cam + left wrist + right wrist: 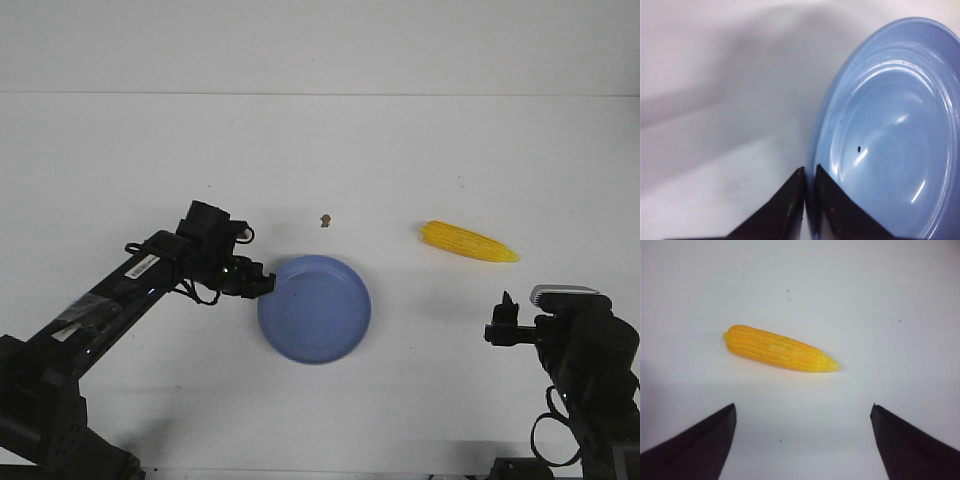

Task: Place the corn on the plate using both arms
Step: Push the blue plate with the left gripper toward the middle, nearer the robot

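Note:
The periwinkle-blue plate lies near the table's middle and is empty. My left gripper is shut on the plate's left rim; in the left wrist view the fingertips pinch the rim of the plate. The yellow corn lies on the table to the right of the plate, its pointed tip to the right. My right gripper is open and empty, on the near side of the corn and apart from it. In the right wrist view the corn lies beyond the open right gripper.
A tiny brown speck lies on the white table behind the plate. The table's far edge meets a white wall.

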Available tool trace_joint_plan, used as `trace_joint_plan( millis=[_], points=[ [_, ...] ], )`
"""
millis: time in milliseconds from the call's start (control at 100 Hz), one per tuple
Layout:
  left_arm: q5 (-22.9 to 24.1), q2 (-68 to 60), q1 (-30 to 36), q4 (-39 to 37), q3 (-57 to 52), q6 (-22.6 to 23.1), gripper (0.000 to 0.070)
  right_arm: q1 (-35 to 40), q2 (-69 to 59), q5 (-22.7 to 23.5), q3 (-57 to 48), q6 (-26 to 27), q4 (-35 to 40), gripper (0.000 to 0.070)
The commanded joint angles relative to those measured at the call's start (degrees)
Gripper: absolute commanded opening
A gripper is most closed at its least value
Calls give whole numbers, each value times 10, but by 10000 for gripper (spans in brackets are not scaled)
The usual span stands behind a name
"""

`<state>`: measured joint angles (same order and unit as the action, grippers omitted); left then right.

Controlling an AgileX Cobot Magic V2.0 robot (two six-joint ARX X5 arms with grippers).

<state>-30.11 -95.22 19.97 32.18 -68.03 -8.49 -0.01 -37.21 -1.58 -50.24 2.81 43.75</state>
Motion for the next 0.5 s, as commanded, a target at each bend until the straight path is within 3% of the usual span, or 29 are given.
trace_joint_plan(
  millis=[0, 210, 490],
  points=[
    [-5, -9, 8, -19, 10, 0, 8, 0, -3, -1, -11, 4, -9, 565],
    [3, -9, 30, -78, 55, -27, 8, 0, -3, -1, -11, 4, -9, 565],
    [37, -9, 46, -80, 56, -27, 36, 0, -3, 0, -11, 4, -9, 565]
  ],
)
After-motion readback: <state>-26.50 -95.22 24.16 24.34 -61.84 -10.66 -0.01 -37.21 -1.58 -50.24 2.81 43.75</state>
